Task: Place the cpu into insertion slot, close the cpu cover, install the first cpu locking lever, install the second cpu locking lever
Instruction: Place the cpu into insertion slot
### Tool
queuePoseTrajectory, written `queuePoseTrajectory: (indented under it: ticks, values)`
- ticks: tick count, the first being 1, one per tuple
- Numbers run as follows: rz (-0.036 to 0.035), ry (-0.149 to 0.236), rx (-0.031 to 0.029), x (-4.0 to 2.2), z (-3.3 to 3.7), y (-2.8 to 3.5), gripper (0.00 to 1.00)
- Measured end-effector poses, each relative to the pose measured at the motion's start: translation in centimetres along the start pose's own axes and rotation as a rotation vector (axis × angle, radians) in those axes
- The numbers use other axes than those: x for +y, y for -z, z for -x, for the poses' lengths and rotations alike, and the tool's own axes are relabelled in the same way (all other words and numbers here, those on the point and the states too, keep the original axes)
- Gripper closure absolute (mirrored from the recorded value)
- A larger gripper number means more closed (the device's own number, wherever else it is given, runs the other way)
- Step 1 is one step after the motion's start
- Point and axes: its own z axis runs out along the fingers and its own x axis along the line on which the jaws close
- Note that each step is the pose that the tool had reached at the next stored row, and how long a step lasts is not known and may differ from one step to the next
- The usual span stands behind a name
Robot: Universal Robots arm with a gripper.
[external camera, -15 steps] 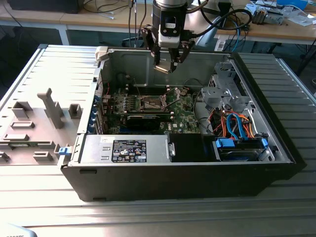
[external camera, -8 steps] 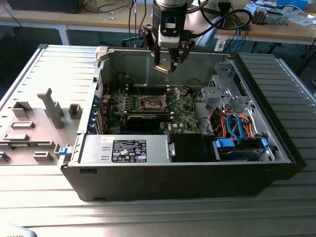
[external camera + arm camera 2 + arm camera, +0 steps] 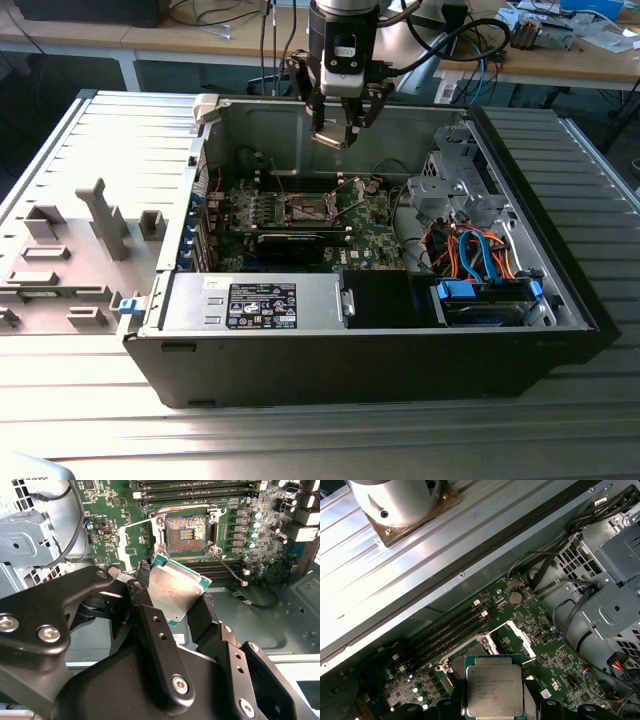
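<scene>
While fingers (image 3: 204,616) clamp the cpu (image 3: 175,592), second wrist view shows bare insertion slot (image 3: 186,532)

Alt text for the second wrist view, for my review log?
The black claw grips a square silver chip over a green circuit board. The socket on the board sits empty, contacts exposed.

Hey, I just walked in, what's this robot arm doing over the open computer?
The arm's gripper is holding the cpu by its edges, above the open computer case. Below it, on the green motherboard, the insertion slot is empty and the cpu cover stands open. The chip is not yet seated in the slot.
</scene>
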Motion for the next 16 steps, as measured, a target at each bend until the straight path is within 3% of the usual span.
queuePoseTrajectory:
  ticks: [3,6,10,16]
  values:
    - [-0.0002,0.0,0.0,0.0,0.0,0.0,0.46]
    - [-0.0101,0.0,-0.0067,0.0,0.0,-0.02,0.46]
    - [-0.0173,-0.001,-0.0118,-0.01,0.0,-0.11,0.46]
    - [-0.0191,-0.006,-0.0133,-0.02,0.0,-0.17,0.46]
